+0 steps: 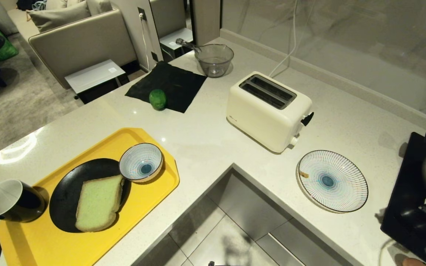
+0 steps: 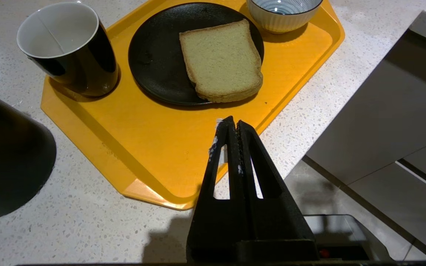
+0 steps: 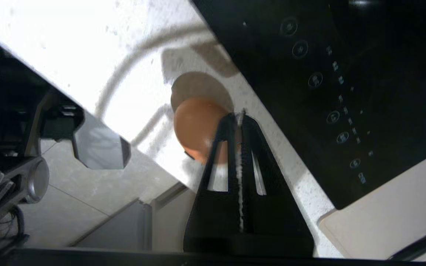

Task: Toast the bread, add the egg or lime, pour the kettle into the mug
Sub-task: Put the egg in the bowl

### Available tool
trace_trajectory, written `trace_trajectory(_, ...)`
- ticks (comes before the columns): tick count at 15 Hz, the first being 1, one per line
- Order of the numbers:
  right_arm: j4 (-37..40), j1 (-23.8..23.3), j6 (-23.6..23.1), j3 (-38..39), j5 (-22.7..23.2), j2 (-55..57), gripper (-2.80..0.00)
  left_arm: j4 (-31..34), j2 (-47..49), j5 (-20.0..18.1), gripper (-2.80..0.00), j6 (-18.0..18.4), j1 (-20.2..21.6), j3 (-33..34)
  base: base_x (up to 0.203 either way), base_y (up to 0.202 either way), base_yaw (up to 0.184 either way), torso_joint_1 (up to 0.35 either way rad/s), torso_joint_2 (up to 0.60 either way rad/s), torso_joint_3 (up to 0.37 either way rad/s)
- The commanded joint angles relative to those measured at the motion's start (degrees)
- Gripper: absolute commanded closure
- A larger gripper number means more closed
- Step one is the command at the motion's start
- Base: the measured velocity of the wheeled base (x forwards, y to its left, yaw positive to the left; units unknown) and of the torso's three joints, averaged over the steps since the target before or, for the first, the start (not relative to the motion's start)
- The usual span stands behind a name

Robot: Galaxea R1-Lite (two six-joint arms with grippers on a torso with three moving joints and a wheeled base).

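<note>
Bread (image 1: 98, 203), one pale green slice, is being carried flat on a black plate (image 1: 67, 192) that is resting on the yellow tray (image 1: 142, 199) at the left of the white counter (image 1: 198, 136). Just left of the plate, the mug (image 1: 11, 201) is being kept upright on the tray's edge, its white inside showing. A blue-and-white striped bowl (image 1: 141, 162) is being held on the tray just beside the plate's far rim. The left gripper (image 2: 233, 123) is being held above the tray's near edge, its fingers pressed together on nothing. Farther back, the lime (image 1: 157, 99) is being seen at the edge of a black cloth (image 1: 168, 83), with a glass bowl (image 1: 213, 59) beyond it. Right of centre, a cream toaster (image 1: 268, 111) is being shown with both slots empty, and a striped plate (image 1: 332, 181) is lying near it. At the far right, beside a black cooktop (image 3: 309, 74), the right gripper (image 3: 239, 115) is being held with fingers closed, its tips just beside a brown egg (image 3: 196, 127) on the counter; whether they are touching cannot be told.
</note>
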Motion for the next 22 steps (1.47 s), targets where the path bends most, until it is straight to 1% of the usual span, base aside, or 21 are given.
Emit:
trace_trajectory(1,0.1,0.0,-1.5,2.6,0.0,-4.0,-2.80,0.0,0.0,0.0,0.00,0.0,0.0,0.0,0.000,0.000,0.000,0.000,0.00,0.000)
trace_trajectory(5,-0.3,-0.6,-1.7,7.8,0.5,-5.0,-2.80,0.0,0.0,0.0,0.00,0.0,0.0,0.0,0.000,0.000,0.000,0.000,0.00,0.000)
trace_trajectory(7,-0.5,-1.2,-1.7,9.4,2.1,-4.9,-2.80,0.0,0.0,0.0,0.00,0.0,0.0,0.0,0.000,0.000,0.000,0.000,0.00,0.000)
trace_trajectory(9,-0.6,-1.5,-3.3,9.6,4.2,-4.5,-2.80,0.0,0.0,0.0,0.00,0.0,0.0,0.0,0.000,0.000,0.000,0.000,0.00,0.000)
trace_trajectory(11,-2.7,-2.6,-5.4,10.0,4.4,-2.4,-2.80,0.0,0.0,0.0,0.00,0.0,0.0,0.0,0.000,0.000,0.000,0.000,0.00,0.000)
trace_trajectory(14,-7.6,-6.1,-9.3,10.2,4.4,2.8,-2.80,0.0,0.0,0.0,0.00,0.0,0.0,0.0,0.000,0.000,0.000,0.000,0.00,0.000)
trace_trajectory(18,-12.0,-7.2,-9.8,9.9,4.6,7.9,-2.80,0.0,0.0,0.0,0.00,0.0,0.0,0.0,0.000,0.000,0.000,0.000,0.00,0.000)
trace_trajectory(22,-12.5,-7.2,-9.9,9.9,5.1,10.0,-2.80,0.0,0.0,0.0,0.00,0.0,0.0,0.0,0.000,0.000,0.000,0.000,0.00,0.000)
